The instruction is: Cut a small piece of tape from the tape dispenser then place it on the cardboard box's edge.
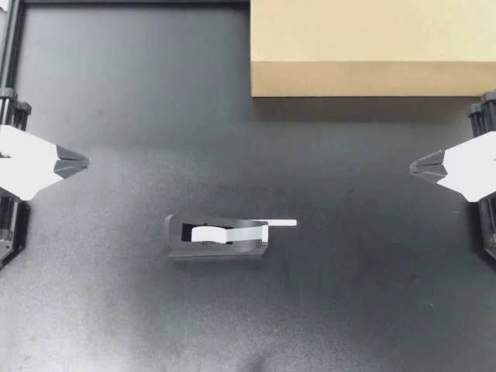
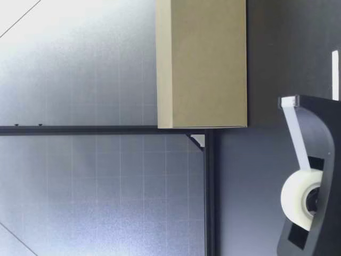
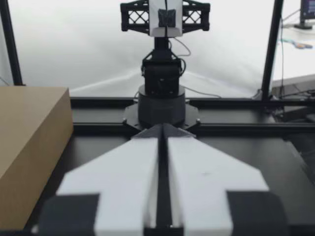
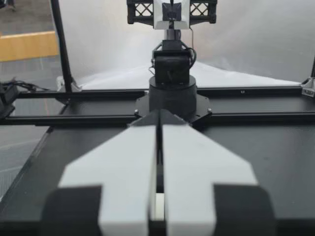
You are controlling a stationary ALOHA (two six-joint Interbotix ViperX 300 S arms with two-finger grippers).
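Zero contact with anything so far: judged to be at the very first step, before any reach toward the tape.

Tape dispenser (image 1: 217,242) on the bench (image 1: 116,93) roughly midway between the arms, with the free tape end (image 1: 280,223) at its cutter toward the right side. Seen from the low view, strip running from the roll (image 2: 298,200) up to the cutter tip. Cardboard box (image 1: 372,46) well beyond the dispenser, offset toward the right arm's side, not touching it.

Left end effector (image 1: 84,163) well off to the dispenser's left, fingers pressed together, holding nothing. Right end effector (image 1: 413,166) well off to the dispenser's right, likewise closed and empty. Both arms at the bench's sides, end effectors roughly level and pointing inward at each other across the dispenser.

Next move, as a guess: open the right fingers, bring them in low to the free tape end and pinch it, probably with the left steadying the dispenser body. Then pull out a short length and tear down across the blade.
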